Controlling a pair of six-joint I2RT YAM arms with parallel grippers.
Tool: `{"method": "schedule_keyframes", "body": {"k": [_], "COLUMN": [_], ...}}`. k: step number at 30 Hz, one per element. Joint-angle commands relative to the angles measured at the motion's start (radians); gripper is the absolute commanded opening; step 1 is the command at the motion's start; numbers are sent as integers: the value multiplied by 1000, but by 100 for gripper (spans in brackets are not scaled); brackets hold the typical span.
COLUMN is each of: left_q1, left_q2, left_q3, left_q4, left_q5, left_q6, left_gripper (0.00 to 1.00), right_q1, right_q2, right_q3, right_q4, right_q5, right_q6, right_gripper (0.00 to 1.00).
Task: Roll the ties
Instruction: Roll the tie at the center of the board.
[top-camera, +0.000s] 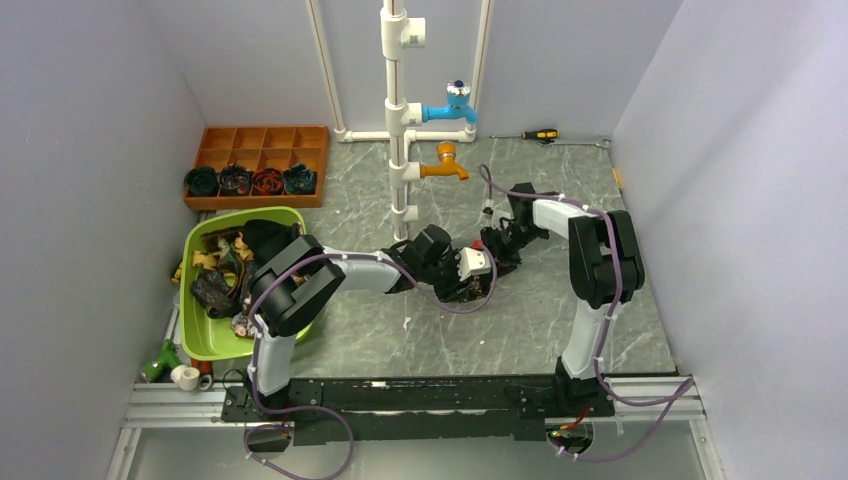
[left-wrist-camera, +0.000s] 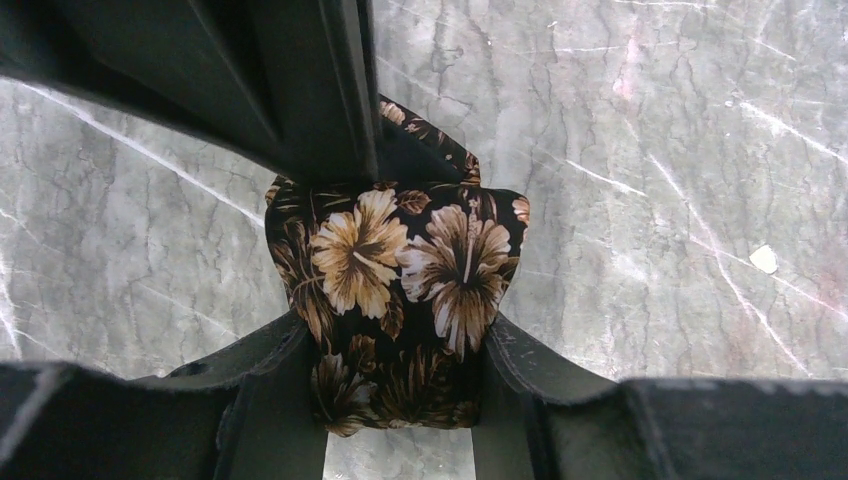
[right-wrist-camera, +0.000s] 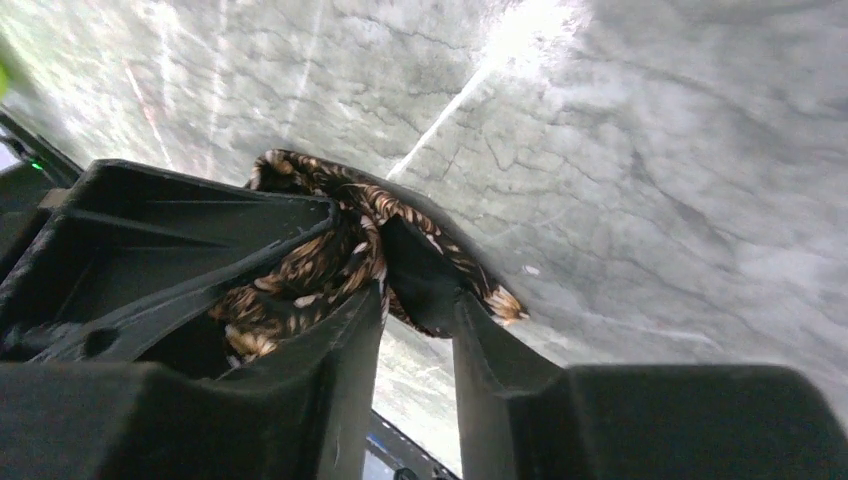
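A black tie with tan and brown hibiscus flowers is folded into a short wad just above the grey marble table. My left gripper is shut on its near end, a finger on each side. In the right wrist view the same tie is bunched between my right gripper's fingertips, which are opening. In the top view both grippers meet at mid-table, the left and the right, and they hide the tie. The right gripper's black finger crosses the top of the left wrist view.
A green bin at the left holds several loose ties. A wooden divided tray at the back left holds several rolled ties. A white pipe stand with blue and orange taps rises behind the grippers. A screwdriver lies at the back wall.
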Motion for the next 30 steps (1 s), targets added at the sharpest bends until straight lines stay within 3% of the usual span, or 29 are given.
{"method": "schedule_keyframes", "body": {"k": [1,4,11,16,22,30], "left_q1": [-11,-11,-12,-12,-12,-11], "left_q2": [72,73,80,78,80,93], "left_q3": [-32,-24,-19,-29,-28,-17], "left_q4": [-184,-183,-184,-183,-184,-184], "left_q5": [-65,-60,-52,-54,-53,-48], "left_q6": [13,12,17,12,7,3], "left_gripper": [5,5,6,6,6,6], "right_q1": [-62,-101,-123,-113,-109,-99], "right_q2": [-113,-127,-35,11,-16,-105], "right_q3": [20,-27,-81,-111,-159,-199], "right_q4": [8,20,100,158,138,157], "right_q5": [-54,-80,-156,-271,-443,-491], "right_q6": [-27,-27,-13,8,-27,-49], "right_gripper": [44,69,93,93,79,72]}}
